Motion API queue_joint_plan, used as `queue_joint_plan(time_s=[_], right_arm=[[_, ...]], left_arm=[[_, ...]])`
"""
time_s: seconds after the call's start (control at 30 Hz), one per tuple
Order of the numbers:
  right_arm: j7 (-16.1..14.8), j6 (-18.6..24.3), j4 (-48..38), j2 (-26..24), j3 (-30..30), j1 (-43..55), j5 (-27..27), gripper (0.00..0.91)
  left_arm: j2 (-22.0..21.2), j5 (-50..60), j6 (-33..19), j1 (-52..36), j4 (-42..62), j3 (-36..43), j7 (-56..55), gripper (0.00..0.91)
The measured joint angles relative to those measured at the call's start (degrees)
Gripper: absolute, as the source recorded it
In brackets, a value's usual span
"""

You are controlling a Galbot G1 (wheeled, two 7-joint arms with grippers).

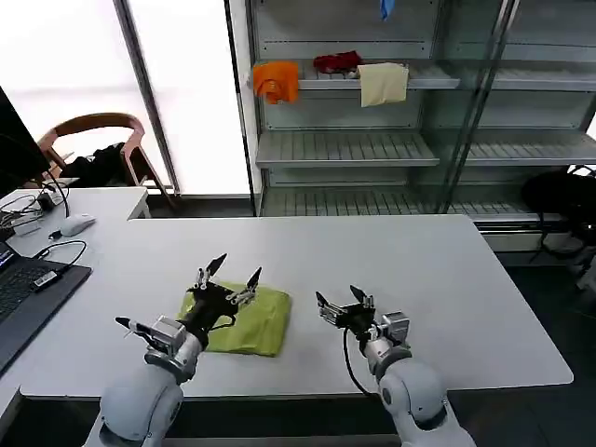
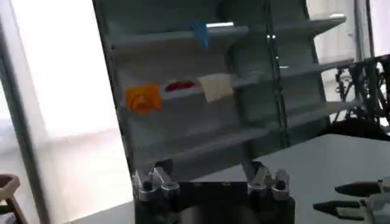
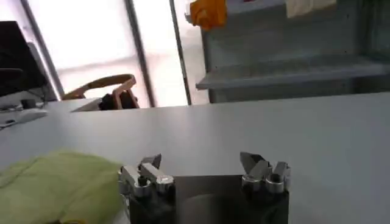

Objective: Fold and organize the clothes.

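On your left, the laptop (image 1: 23, 289) lies at the white table's (image 1: 447, 279) left edge. Your left gripper (image 1: 226, 273) hangs spread, holding nothing, over the one lime T-shirt (image 1: 251, 321). The shirt lies folded into a compact square near the front edge. Your right gripper (image 1: 343, 300), also spread and empty, is just beside it. To the right the table offers you wide bare room. On the shelf behind are three cloths: orange (image 1: 277, 80), red (image 1: 337, 61), cream (image 1: 383, 83).
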Motion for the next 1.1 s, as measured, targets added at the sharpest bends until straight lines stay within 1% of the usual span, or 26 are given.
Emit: queue_joint_plan(time_s=[0.07,0.2,0.33,0.43,0.47,0.5,0.53,0.57,0.6,0.87,1.1], right_arm=[[1.2,-0.3,0.1,0.0,-1.5,0.3,3.1,0.907],[4.7,-0.8,-0.3,0.3,-4.8,1.1,10.1,0.907],[8.8,-1.3,-1.0,1.0,-7.7,2.1,16.4,0.907],[12.0,-1.6,-1.2,1.2,-9.5,2.3,20.2,0.907],[13.0,-1.6,-1.3,1.3,-10.0,2.4,21.3,0.786],[13.9,-1.7,-1.4,1.4,-10.5,2.5,22.2,0.645],[14.9,-1.8,-1.6,1.6,-11.0,2.5,23.1,0.363],[15.8,-1.8,-1.8,1.7,-11.4,2.6,23.9,0.222],[16.5,-1.8,-1.9,1.8,-11.7,2.7,24.6,0.000],[21.6,-2.0,-2.5,2.4,-13.5,3.6,28.6,0.000],[23.7,-2.1,-2.8,2.9,-13.6,4.2,29.9,0.000]], left_arm=[[-0.1,-1.0,0.0,0.4,0.1,-1.6,0.0,0.907],[-0.4,-2.5,-0.1,1.6,0.6,-4.6,-0.1,0.907],[-0.4,-3.6,0.0,2.8,1.1,-7.3,-0.2,0.907],[-0.4,-4.2,0.2,3.3,1.3,-8.9,-0.3,0.907],[-0.4,-4.3,0.2,3.4,1.4,-9.2,-0.3,0.907],[-0.5,-4.5,0.2,3.5,1.4,-9.5,-0.3,0.907],[-0.6,-4.6,0.3,3.6,1.5,-9.8,-0.4,0.907],[-0.6,-4.7,0.3,3.7,1.6,-10.0,-0.4,0.907],[-0.7,-4.7,0.3,3.8,1.6,-10.2,-0.4,0.907],[-0.9,-5.3,0.6,4.4,1.9,-12.1,-0.6,0.907],[-1.1,-5.5,0.6,4.9,2.1,-13.4,-0.7,0.907]])
